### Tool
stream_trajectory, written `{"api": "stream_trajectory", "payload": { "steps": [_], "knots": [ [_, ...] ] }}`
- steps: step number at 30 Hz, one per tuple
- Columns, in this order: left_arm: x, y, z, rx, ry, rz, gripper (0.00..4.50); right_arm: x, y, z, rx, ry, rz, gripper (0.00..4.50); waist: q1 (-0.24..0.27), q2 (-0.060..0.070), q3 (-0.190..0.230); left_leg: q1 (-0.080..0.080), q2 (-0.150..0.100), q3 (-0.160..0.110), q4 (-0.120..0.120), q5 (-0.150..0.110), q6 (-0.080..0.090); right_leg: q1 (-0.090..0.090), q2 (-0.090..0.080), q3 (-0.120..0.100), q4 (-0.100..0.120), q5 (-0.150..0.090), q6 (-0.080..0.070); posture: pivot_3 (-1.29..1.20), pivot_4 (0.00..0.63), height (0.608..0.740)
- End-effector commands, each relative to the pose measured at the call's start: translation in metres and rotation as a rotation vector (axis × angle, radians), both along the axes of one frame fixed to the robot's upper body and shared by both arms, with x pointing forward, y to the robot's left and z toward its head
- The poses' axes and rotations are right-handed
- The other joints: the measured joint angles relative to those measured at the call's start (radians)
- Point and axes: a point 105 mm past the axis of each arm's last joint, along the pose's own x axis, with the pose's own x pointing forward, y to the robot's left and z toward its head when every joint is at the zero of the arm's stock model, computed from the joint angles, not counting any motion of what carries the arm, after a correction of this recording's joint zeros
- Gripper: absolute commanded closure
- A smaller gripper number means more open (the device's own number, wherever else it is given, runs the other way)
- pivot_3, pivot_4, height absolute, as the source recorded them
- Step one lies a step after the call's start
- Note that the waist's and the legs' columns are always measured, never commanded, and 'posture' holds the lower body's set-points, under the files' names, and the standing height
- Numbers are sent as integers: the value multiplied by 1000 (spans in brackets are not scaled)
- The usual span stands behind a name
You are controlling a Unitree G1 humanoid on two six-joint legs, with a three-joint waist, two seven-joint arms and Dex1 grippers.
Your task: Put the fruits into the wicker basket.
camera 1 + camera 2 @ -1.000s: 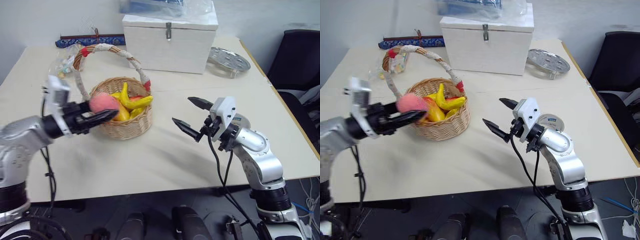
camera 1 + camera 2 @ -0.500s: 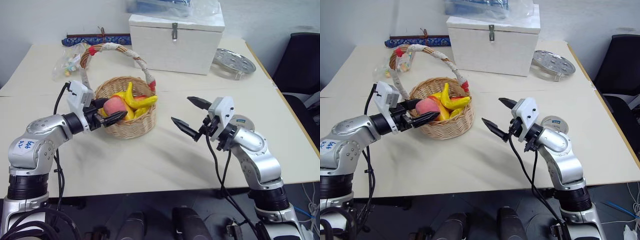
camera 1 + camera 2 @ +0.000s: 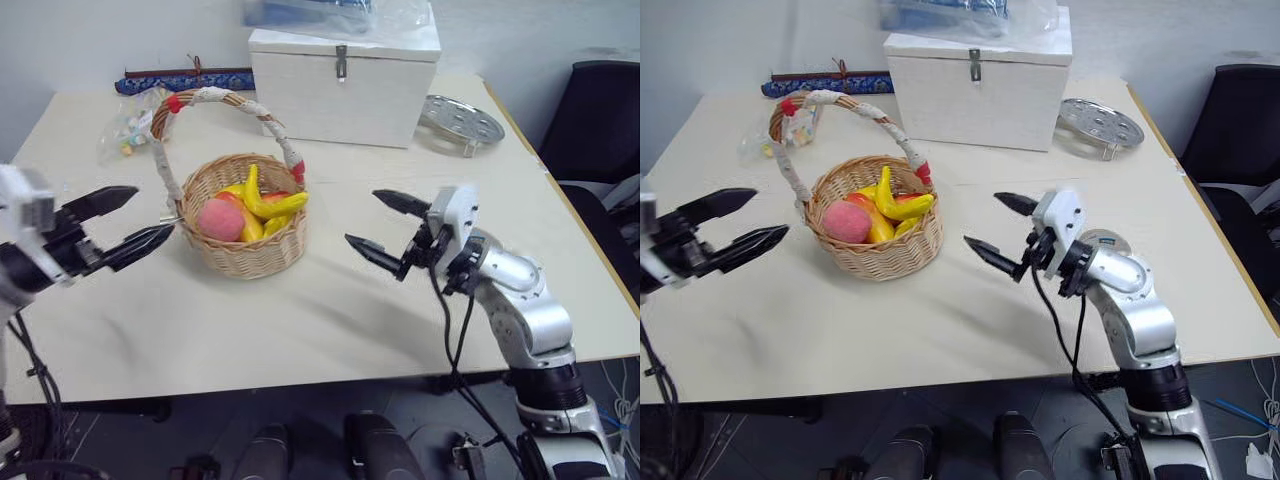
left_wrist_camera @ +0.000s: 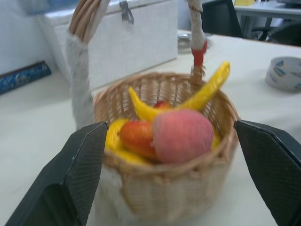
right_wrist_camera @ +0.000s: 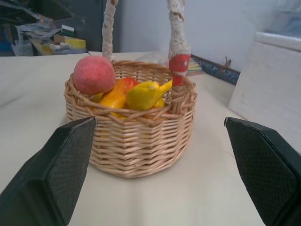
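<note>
The wicker basket (image 3: 245,235) was found standing on the counter (image 3: 330,310), between the two grippers. The peach (image 3: 220,218) was seen lying inside it, on the side nearer the left gripper (image 3: 120,222), against the rim. The banana (image 3: 268,205) was also seen inside, resting on yellow-and-red fruits (image 5: 117,96), beside the handle's red tie (image 5: 179,62).

The left gripper was observed apart from the basket, its jaws spread wide and holding nothing; the basket was framed between its fingers (image 4: 75,174) in the left wrist view.

The right gripper (image 3: 385,228) was observed on the opposite side of the basket, clear of it, jaws likewise spread wide and empty.

Beyond the basket from both sets of jaws, a white box (image 3: 340,85) with a metal latch was noted. A perforated metal plate (image 3: 460,120) was seen beside the box, and a roll of tape (image 3: 1102,242) near the right arm.
</note>
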Motion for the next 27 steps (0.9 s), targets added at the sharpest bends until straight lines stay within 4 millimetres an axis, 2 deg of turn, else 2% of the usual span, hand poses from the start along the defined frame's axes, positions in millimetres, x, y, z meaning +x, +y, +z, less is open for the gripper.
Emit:
{"api": "stream_trajectory", "payload": {
  "steps": [1, 4, 9, 12, 17, 20, 27],
  "knots": [
    [-27, -4, 0, -1, 65, -92, 10, 9, 8, 19, -69, -31, 152, 0, 1, 1, 1, 0, 0, 0, 0, -1, 2, 0, 0, 1, 0, 0, 0, 0, 150, 740],
    [-36, -7, -6, 14, 81, -100, 10, 28, 28, 29, -105, -12, 242, 0, 1, 1, 1, 0, 1, 0, 0, -2, 2, 0, 1, 0, -1, 0, 0, 0, 150, 740],
    [-52, -34, -14, -10, 111, -203, 10, 55, 61, 33, -139, -8, 304, 0, 1, 2, 1, 0, 2, 1, -1, -1, -1, -1, 1, 1, -2, 0, 0, 0, 150, 740],
    [-52, -43, -13, -9, 72, -208, 10, 65, 80, 38, -135, -12, 314, 0, -1, 2, 1, -1, 2, 2, 0, -2, -1, -1, 1, 2, -3, 0, 0, 0, 150, 740],
    [-48, -42, -9, -4, 28, -173, 10, 68, 102, 39, -145, 23, 333, 0, -5, 2, 1, -1, 2, 6, 0, -2, -1, -4, 2, 5, -1, 0, 0, 0, 150, 740],
    [-46, -42, -6, -7, 11, -162, 0, 65, 110, 38, -151, 25, 365, 567, -7, 2, 1, -1, 2, 6, 0, -2, -1, -4, 2, 6, 0, 0, 0, 0, 150, 740],
    [-45, -47, -4, -13, -2, -167, 0, 61, 112, 29, -181, 46, 400, 2967, -20, 2, 1, -1, 3, 9, -1, -3, -2, -7, 3, 9, 2, 0, 0, 0, 150, 740]
  ]
}}
